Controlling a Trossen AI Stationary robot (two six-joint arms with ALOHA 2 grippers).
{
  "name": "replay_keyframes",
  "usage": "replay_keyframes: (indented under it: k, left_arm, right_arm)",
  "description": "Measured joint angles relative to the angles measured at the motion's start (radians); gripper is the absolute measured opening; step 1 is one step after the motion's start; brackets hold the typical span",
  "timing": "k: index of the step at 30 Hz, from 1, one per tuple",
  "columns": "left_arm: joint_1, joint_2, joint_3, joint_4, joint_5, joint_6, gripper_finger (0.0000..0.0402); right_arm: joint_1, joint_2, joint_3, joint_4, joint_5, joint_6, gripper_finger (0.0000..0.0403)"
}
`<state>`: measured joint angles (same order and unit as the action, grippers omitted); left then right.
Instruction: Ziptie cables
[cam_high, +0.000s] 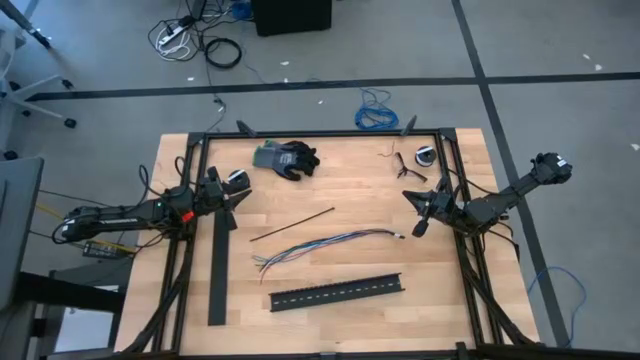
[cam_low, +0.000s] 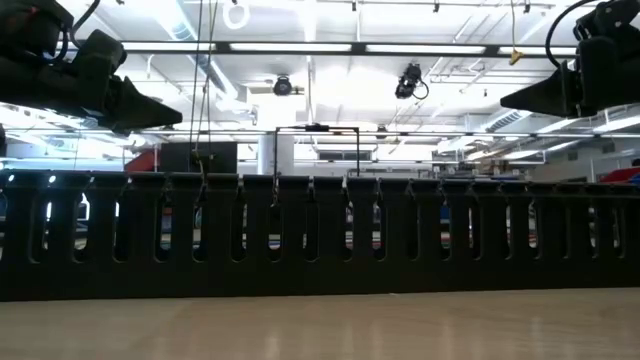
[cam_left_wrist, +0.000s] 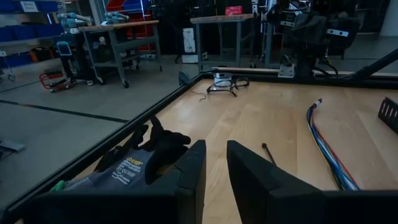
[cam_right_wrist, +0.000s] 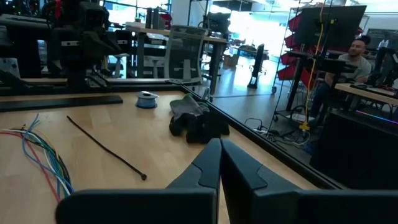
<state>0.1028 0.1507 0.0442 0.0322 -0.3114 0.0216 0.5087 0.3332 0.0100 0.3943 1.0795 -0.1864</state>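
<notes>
Two claws, both mine, hang above the table with nothing in them. My left claw (cam_high: 232, 196) sits near the table's left edge, its fingers (cam_left_wrist: 186, 171) parted by a narrow gap and gripping nothing. My right claw (cam_high: 418, 212) hovers near the right edge, its fingers (cam_right_wrist: 205, 165) drawn close together with only a sliver between them, also bare. Between the two, on the wood, lie the cables (cam_high: 325, 244), a loose run of blue, grey, white and green wires, splayed at the end toward my left side. Just behind them a thin black ziptie (cam_high: 291, 224) lies at a slant, apart from the wires. In front of the wires rests a black slotted channel (cam_high: 335, 291), and its lid strip (cam_high: 219, 268) lies beside my left arm. A dark work glove (cam_high: 286, 158) sits near the far edge, well clear of the wires. Beyond the table, in my right wrist view, a person (cam_right_wrist: 348, 62) sits at a desk
</notes>
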Motion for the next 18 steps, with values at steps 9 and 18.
replay_keyframes:
  k: [9,18]
  left_arm:
    - [0.000,0.000,0.000,0.000,0.000,0.000,0.0058]
    - [0.000,0.000,0.000,0.018,0.000,0.000,0.0058]
  right_arm:
    - [0.000,0.000,0.000,0.000,0.000,0.000,0.0007]
    - [0.000,0.000,0.000,0.000,0.000,0.000,0.0007]
